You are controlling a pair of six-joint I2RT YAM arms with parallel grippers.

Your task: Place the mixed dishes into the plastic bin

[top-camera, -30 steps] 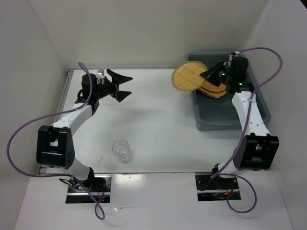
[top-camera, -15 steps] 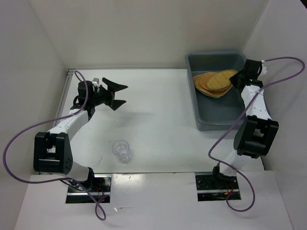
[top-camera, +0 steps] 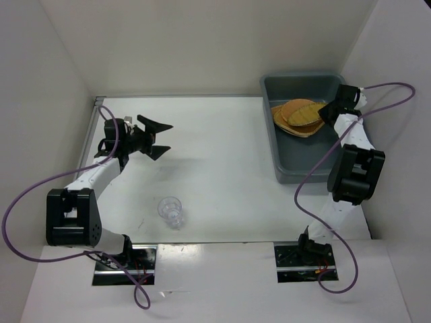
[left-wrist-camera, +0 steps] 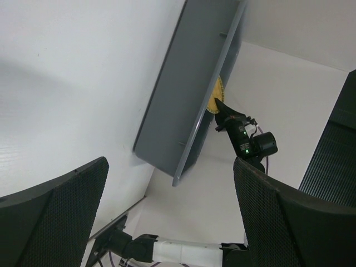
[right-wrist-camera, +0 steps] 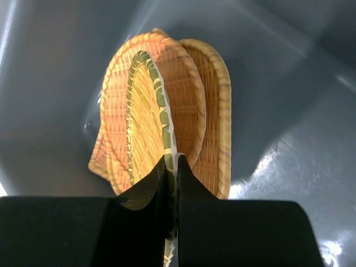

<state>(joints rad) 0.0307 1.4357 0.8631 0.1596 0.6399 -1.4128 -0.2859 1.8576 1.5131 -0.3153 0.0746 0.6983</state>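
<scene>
The blue-grey plastic bin [top-camera: 306, 161] stands at the back right and holds a stack of tan woven plates [top-camera: 296, 124]. My right gripper [top-camera: 326, 112] is inside the bin, shut on the rim of a round woven plate [right-wrist-camera: 146, 133], which lies over the others [right-wrist-camera: 214, 111]. The clear ribbed cup [top-camera: 170, 210] stands on the table at the front left. My left gripper [top-camera: 159, 138] is open and empty, held above the table at the back left, far from the cup. The left wrist view shows the bin [left-wrist-camera: 189, 94] from afar.
White walls close in the table on the left, back and right. A metal rail [top-camera: 91, 131] runs along the left edge. Purple cables [top-camera: 20, 202] loop off both arms.
My right gripper swung the round plate from above the bin's left rim down into the bin onto the stack. My left arm drew back a little to the left.
</scene>
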